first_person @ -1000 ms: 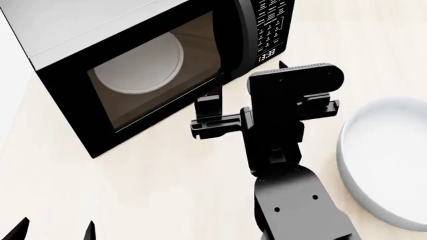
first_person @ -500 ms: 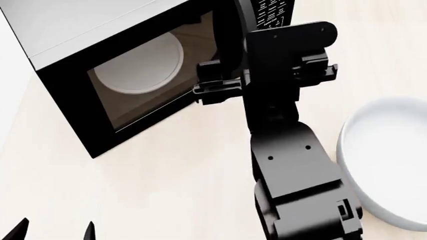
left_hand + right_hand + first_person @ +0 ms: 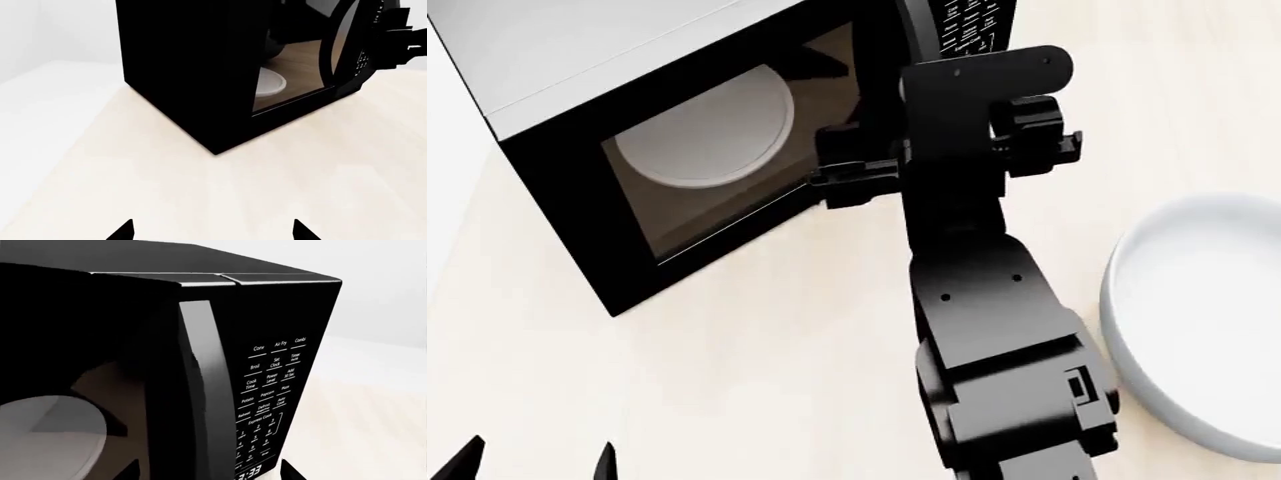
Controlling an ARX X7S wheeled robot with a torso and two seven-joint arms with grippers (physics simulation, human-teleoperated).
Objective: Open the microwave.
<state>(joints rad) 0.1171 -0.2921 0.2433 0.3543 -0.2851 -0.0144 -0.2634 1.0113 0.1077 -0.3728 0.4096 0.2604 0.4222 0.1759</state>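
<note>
- Left wrist view: the microwave (image 3: 220,75) is being seen from its dark side wall, standing on the table (image 3: 200,190) with its door shut and the turntable (image 3: 270,82) showing through the glass. Only the two tips of the left pincer (image 3: 212,231) are being shown, set well apart and holding nothing — it is being kept back, out of the way.
- Head view: the right pincer (image 3: 857,160) is being held right at the handle side of the door, presumably so the door can be pulled; a white bowl (image 3: 1194,310) is lying nearby.
- Right wrist view: the vertical handle (image 3: 203,390) is being framed close beside the keypad (image 3: 270,390) — whether the right pincer's tips are apart or clamped on the handle cannot be told.
</note>
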